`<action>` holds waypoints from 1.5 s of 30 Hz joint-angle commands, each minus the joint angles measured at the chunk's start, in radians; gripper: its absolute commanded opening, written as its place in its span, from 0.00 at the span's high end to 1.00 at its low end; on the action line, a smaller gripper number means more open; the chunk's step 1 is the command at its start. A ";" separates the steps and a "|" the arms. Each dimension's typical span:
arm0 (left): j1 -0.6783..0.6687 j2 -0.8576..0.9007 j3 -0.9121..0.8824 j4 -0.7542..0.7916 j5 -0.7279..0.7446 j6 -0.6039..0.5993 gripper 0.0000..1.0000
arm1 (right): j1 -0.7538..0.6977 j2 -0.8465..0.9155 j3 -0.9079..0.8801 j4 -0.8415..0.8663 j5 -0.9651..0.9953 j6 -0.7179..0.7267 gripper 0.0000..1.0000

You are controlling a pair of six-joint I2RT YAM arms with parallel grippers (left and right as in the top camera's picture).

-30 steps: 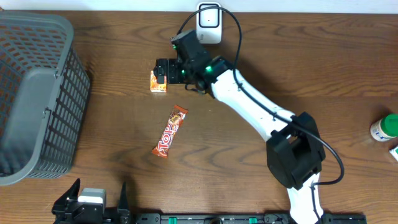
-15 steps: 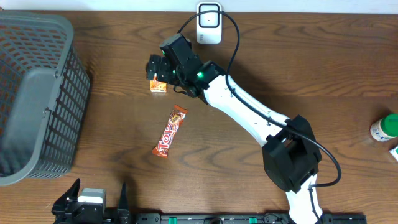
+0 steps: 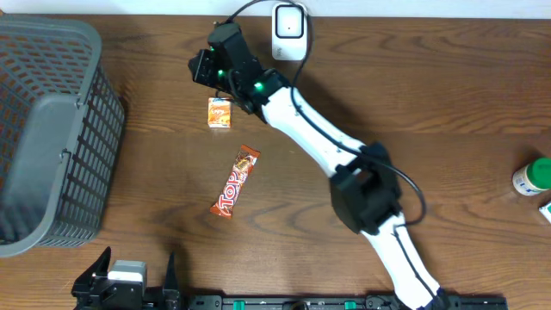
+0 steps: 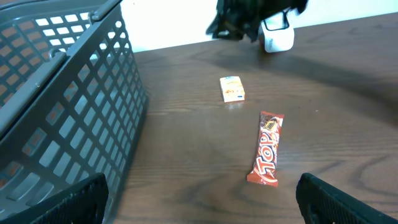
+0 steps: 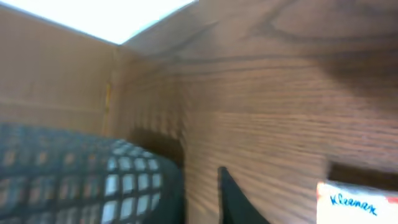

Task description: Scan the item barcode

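A small orange and white box lies on the wooden table, with a red candy bar nearer to me. The left wrist view shows the same box and candy bar. At the table's far edge stands the white scanner. My right gripper hovers beyond and left of the box, apart from it. Its fingers form a single dark wedge, shut on nothing, and the box sits at lower right of that blurred view. My left gripper stays open at the near edge, empty.
A grey mesh basket fills the table's left side, and it looms large on the left of the left wrist view as the basket. A green-capped white bottle stands at the right edge. A black cable loops over the right arm.
My right arm has swung back and to the left, off the small box, and its jaws have closed. The box stayed on the table. The left arm has not moved.
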 commanded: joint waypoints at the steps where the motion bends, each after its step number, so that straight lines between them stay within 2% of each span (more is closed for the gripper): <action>1: -0.002 -0.003 0.005 0.001 -0.009 0.002 0.04 | -0.003 0.087 0.086 -0.008 0.005 -0.001 0.97; 8: -0.002 -0.003 0.005 0.001 -0.009 0.002 0.04 | 0.011 0.144 0.105 -0.008 0.105 0.002 0.99; 24: -0.002 -0.003 0.005 0.001 -0.009 0.002 0.04 | 0.009 0.242 0.104 -0.068 0.078 -0.005 0.99; 32: -0.002 -0.003 0.005 0.001 -0.009 0.002 0.03 | 0.008 0.244 0.104 -0.257 0.062 -0.101 0.99; 36: -0.002 -0.003 0.005 0.001 -0.009 0.002 0.03 | -0.003 0.219 0.104 -0.407 0.079 -0.121 0.99; 45: -0.002 -0.003 0.005 0.001 -0.009 0.002 0.04 | -0.021 0.082 0.104 -0.754 0.397 -0.110 0.99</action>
